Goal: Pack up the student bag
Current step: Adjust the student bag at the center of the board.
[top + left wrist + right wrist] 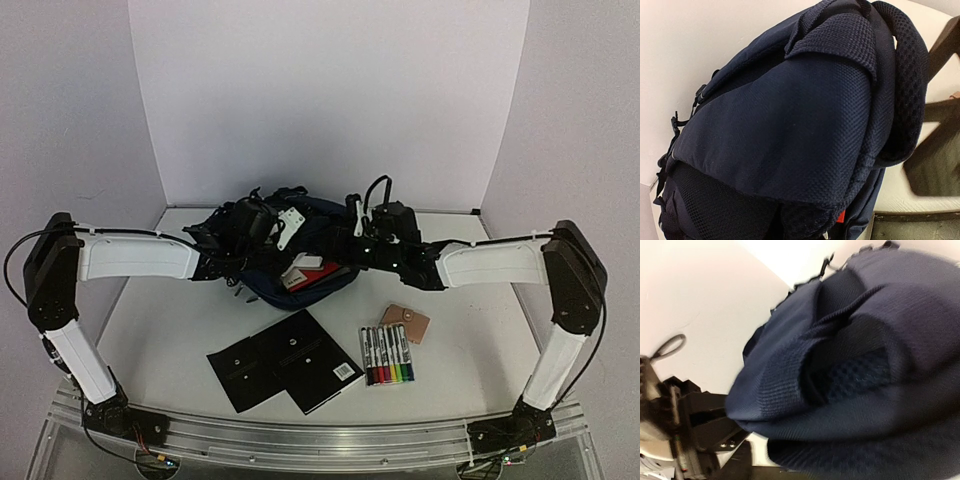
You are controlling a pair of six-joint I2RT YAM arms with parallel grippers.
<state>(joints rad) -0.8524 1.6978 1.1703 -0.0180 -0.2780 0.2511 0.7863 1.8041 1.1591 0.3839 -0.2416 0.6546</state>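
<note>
The student bag (268, 290) is a navy backpack lying at the back middle of the table, its mouth toward me. A red and white item (305, 272) shows in the mouth. My left gripper (262, 228) is at the bag's upper left edge. In the left wrist view navy fabric (790, 125) covers its fingers, and it is shut on that fabric. My right gripper (352, 228) is at the bag's upper right edge. The right wrist view is blurred, the bag (865, 365) fills its middle and right, and its fingers are hidden.
In front of the bag lie black notebooks (285, 370), a pack of coloured markers (387, 355) and a small brown leather case (405, 322). White walls close in the back and both sides. The left arm's dark body (690, 430) shows beside the bag.
</note>
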